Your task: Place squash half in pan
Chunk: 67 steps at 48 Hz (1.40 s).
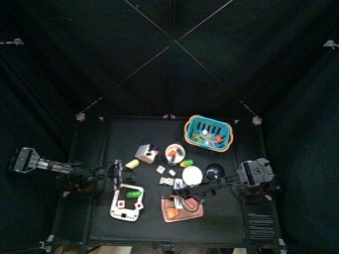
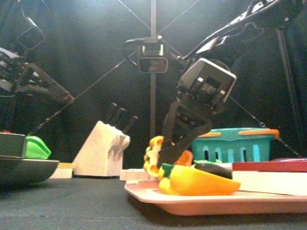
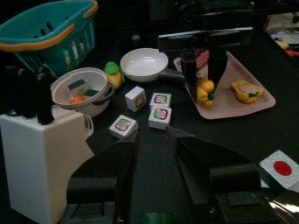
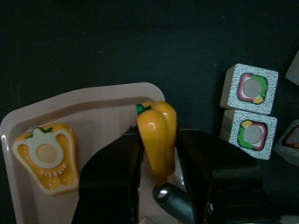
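Observation:
My right gripper [image 4: 158, 162] is shut on a yellow-orange squash half [image 4: 156, 131] with a stem, at the near end of the pink tray [image 4: 93, 101]. I cannot tell whether the squash touches the tray. The same grip shows in the front view [image 2: 153, 154] and in the left wrist view [image 3: 205, 89]. A white-rimmed dish with a dark middle and a green piece in it stands at the front left. My left gripper [image 3: 158, 162] is open and empty, left of the knife block, far from the tray.
A second yellow cut vegetable [image 4: 47, 156] lies on the tray. A white knife block [image 3: 41, 149], a bowl with food [image 3: 79, 87], a white pan [image 3: 146, 63], several picture cubes [image 3: 146, 109] and a teal basket [image 3: 47, 24] stand around the table's middle and back.

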Each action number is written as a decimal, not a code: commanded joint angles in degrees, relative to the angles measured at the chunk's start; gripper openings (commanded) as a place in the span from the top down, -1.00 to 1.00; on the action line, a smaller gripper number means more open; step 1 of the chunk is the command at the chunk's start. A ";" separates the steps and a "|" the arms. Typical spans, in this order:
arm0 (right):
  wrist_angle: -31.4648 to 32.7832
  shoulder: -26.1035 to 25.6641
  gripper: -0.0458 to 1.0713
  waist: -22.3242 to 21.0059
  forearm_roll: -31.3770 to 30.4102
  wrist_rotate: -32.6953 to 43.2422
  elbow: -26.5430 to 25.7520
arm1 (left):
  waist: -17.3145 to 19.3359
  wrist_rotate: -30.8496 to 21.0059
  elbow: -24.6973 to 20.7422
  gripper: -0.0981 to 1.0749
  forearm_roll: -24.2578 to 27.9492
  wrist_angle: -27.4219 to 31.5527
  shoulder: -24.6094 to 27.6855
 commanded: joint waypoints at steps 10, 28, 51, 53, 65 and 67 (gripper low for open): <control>-0.18 -6.06 -0.20 -0.35 1.32 0.26 -1.05 | -0.09 0.18 -0.70 -0.43 0.09 -0.26 0.18; -0.18 -17.67 -0.20 -5.98 9.76 0.26 6.59 | -0.09 -0.18 -0.79 -0.43 0.00 -0.26 0.18; -0.18 -26.37 -0.20 -14.33 20.57 0.35 19.34 | -0.09 -0.18 -0.70 -0.43 0.00 -0.18 0.18; -0.09 -26.37 -0.20 -15.03 20.83 0.35 20.30 | -0.09 -0.18 -0.70 -0.43 0.00 -0.26 0.18; -0.09 -25.40 -0.21 -18.98 22.41 0.35 24.26 | -0.09 -0.18 -0.62 -0.43 0.00 -0.26 0.09; -0.09 -25.14 -0.21 -19.34 22.41 0.26 24.61 | -0.09 -0.18 -0.62 -0.43 0.00 -0.18 0.18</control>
